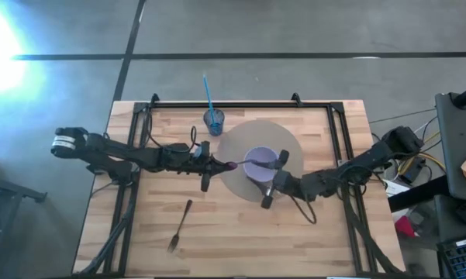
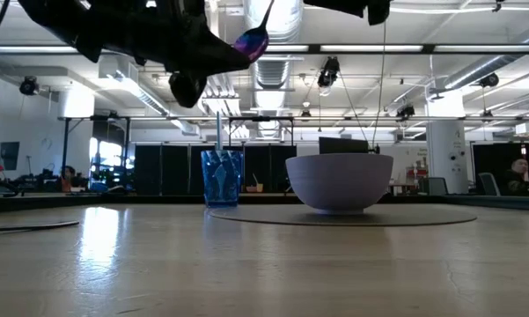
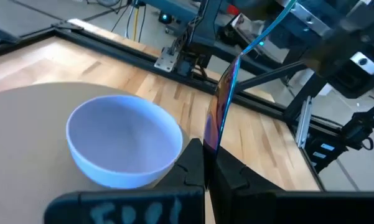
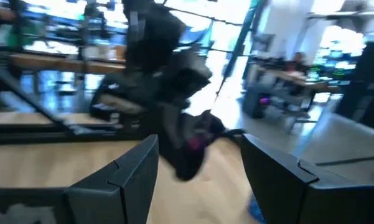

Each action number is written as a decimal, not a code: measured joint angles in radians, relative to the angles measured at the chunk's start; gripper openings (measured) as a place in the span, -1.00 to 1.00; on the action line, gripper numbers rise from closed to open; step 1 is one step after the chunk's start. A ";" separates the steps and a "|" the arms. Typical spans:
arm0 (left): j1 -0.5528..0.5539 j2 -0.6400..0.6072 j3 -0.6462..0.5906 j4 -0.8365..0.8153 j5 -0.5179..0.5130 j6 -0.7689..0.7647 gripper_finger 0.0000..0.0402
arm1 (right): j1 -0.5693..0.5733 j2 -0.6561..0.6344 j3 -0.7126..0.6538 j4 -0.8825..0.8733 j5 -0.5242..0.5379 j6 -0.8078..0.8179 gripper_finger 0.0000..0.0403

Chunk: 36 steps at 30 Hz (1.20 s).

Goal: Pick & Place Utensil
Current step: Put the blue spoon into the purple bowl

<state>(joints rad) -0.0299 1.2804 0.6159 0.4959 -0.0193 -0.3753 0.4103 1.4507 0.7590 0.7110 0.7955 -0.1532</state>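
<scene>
My left gripper (image 1: 217, 164) is shut on an iridescent purple spoon (image 1: 234, 165) at the left rim of a lavender bowl (image 1: 262, 166). The bowl stands on a round grey mat (image 1: 240, 139). In the low view the spoon (image 2: 252, 41) hangs high above the bowl (image 2: 339, 180). My right gripper (image 1: 273, 180) is open at the bowl's right near side. Its fingers (image 4: 130, 174) stand wide apart and face the left gripper. A dark fork (image 1: 180, 225) lies flat on the table nearer the front. A blue cup (image 1: 214, 120) holds a blue stick upright. My left gripper pinches the spoon between its two fingers at the wide purple end (image 3: 210, 140). The fingers come level from the table's left and lie along the spoon. The spoon is lifted clear, and its thin handle (image 3: 236, 62) runs on past the fingertips, slanting upward over the bowl.
A black frame rail (image 1: 225, 105) runs along the table's far side, with more rails down both sides. Bare wood (image 1: 240, 240) lies toward the near edge, right of the fork. The cup (image 2: 222, 176) stands just beyond the mat's far left edge.
</scene>
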 joint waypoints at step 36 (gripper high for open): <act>-0.001 0.018 0.000 0.001 0.000 -0.010 -1.00 | -0.016 -0.004 0.122 0.027 0.016 -0.141 -0.69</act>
<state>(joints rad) -0.0307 1.2980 0.6163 0.4969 -0.0189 -0.3855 0.3943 1.4467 0.8813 0.7376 0.8112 -0.2938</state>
